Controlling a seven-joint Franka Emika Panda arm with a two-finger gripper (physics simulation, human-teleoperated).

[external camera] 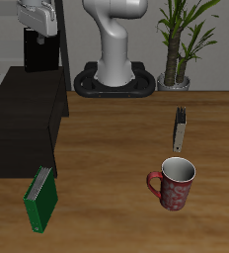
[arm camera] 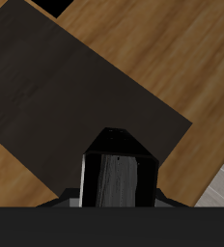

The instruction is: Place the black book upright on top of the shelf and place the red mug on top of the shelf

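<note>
My gripper is shut on the black book and holds it upright over the back part of the shelf, a low black cabinet. I cannot tell whether the book touches the shelf top. In the wrist view the book shows end-on with its pale page edge between my fingers, above the dark shelf top. The red mug stands upright on the table near the front edge, far from the shelf, with its handle turned toward the shelf side.
A thin grey book stands behind the mug. A green book stands upright on the table in front of the shelf. The robot base and a potted plant stand at the back.
</note>
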